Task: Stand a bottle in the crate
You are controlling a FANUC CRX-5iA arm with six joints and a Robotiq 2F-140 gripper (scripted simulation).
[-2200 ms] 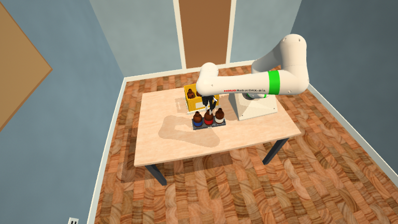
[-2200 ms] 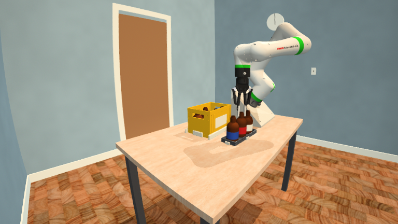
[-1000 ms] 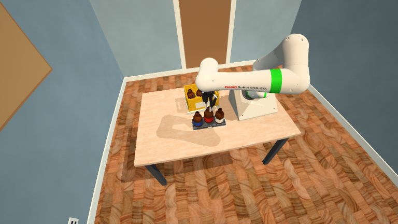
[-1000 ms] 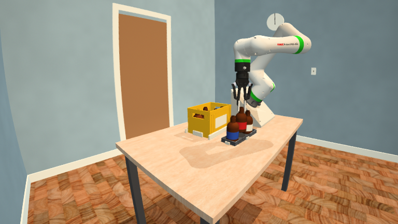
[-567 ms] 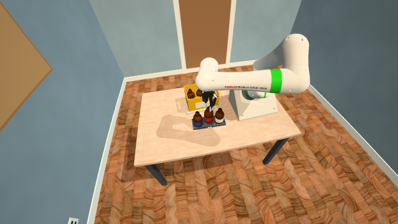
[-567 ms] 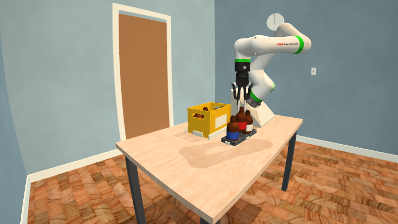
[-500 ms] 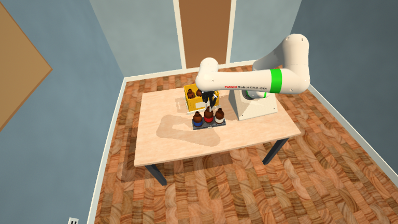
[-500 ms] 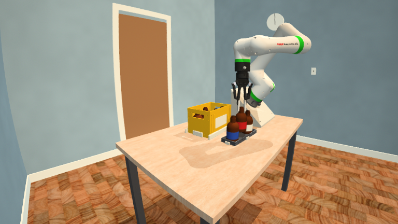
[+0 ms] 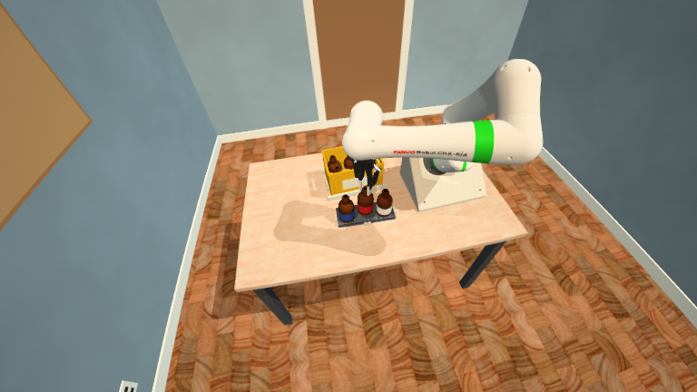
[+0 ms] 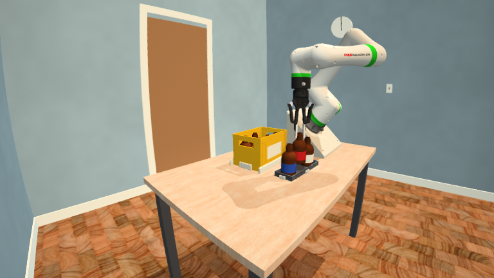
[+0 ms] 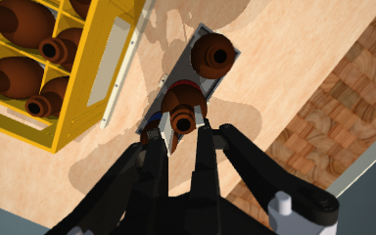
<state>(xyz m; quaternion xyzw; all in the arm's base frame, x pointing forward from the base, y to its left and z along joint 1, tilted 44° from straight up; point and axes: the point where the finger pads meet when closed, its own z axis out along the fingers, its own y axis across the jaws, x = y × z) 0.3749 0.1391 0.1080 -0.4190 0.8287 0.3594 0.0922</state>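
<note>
Over the middle of the tray [image 9: 366, 221] [image 10: 300, 172] [image 11: 187, 69]: gripper [image 9: 364, 190] [image 10: 300, 130] [image 11: 183, 118] directed downward, clamped on the neck of the red-labelled bottle [image 9: 365, 202] [image 10: 300, 149] [image 11: 182, 98]. Held upright, raised slightly above the level of both neighbours; outside the crate [image 9: 336, 182] [image 10: 247, 156] [image 11: 85, 73]. At one end of the tray, upright: blue-labelled bottle [image 9: 346, 210] [image 10: 289, 162] [image 11: 147, 138]. At the other end, also upright: white-labelled bottle [image 9: 384, 203] [image 10: 309, 152] [image 11: 212, 56]. Near the tray, level on the table [image 9: 288, 259] [image 10: 255, 231] [image 11: 294, 29]: yellow crate, with several brown bottles [image 9: 333, 163] [image 10: 254, 135] [image 11: 22, 78] in separate cells; full count not determinable.
</note>
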